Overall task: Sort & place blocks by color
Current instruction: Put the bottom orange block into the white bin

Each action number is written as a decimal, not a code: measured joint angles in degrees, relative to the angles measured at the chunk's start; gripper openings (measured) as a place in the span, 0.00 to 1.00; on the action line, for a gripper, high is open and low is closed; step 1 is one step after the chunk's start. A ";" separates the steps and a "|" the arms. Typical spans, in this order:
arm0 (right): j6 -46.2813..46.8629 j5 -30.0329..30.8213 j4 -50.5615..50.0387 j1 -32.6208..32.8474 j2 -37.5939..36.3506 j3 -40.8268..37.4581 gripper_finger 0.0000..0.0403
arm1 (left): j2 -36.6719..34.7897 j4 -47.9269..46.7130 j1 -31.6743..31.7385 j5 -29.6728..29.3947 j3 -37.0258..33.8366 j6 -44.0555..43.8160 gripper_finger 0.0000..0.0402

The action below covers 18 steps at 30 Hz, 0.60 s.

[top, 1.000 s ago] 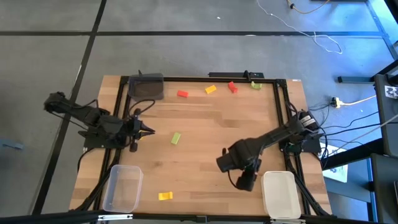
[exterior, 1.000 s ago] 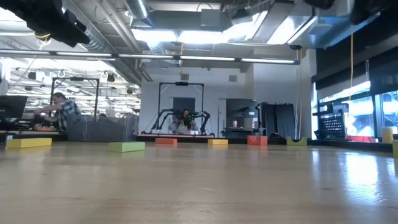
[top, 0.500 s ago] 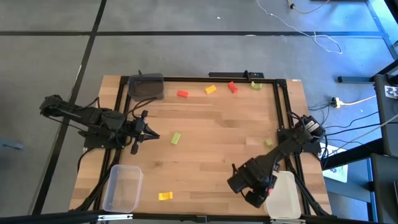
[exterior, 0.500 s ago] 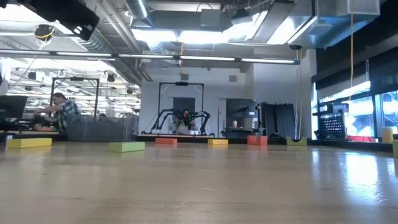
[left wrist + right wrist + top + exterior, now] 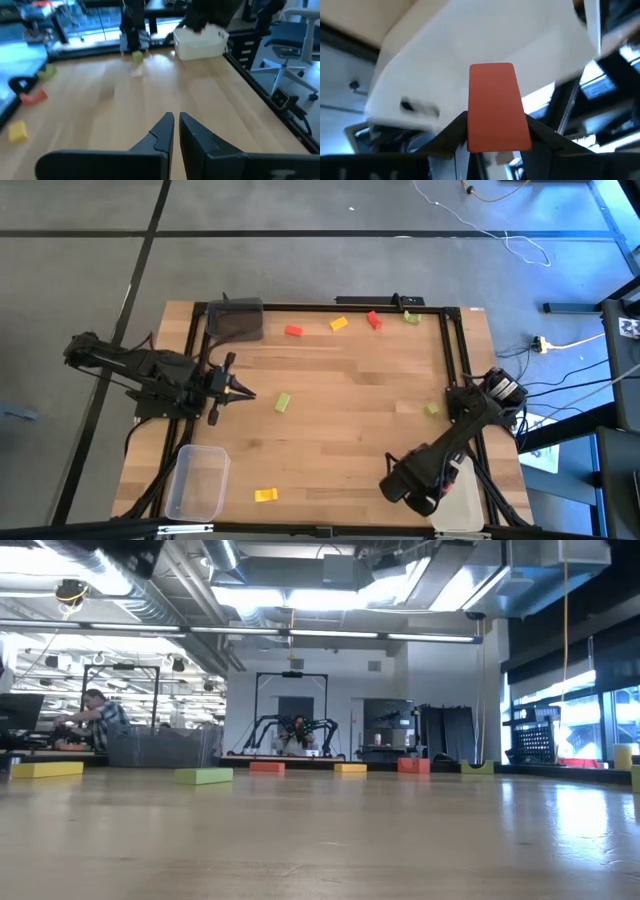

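You had the right gripper (image 5: 497,145) closed on a red block (image 5: 498,106), and it hung over the white bin (image 5: 462,498) at about 5 o'clock on the table (image 5: 340,430), at the near edge. In the wrist view the block stood up between the two fingers and the white wall of the bin filled the space behind it. The risk, as I judged it, was in the release: the gripper sat at the bin's inner edge, not clearly over its middle, so if you opened there the block could hit the rim and bounce out onto the wood, or off the near side of the table.

Your left gripper (image 5: 238,391) waited at about 9 o'clock with its fingers nearly together and nothing between them. A light green block (image 5: 283,402) lay just beyond its tips, toward the centre; a careless move forward could push it away.

One yellow block (image 5: 265,495) lay at 7 o'clock beside the clear bin (image 5: 195,482). Another green block (image 5: 432,409) lay at 3 o'clock, close to the right arm, which could sweep it away on the way back. Farthest, at 12 o'clock, a row of blocks (image 5: 350,323) waited near the dark bin (image 5: 236,319).
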 joint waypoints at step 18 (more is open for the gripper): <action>-8.28 -0.24 15.28 -0.20 0.04 -15.76 0.48 | 8.94 -11.79 0.00 -5.16 12.89 3.40 0.06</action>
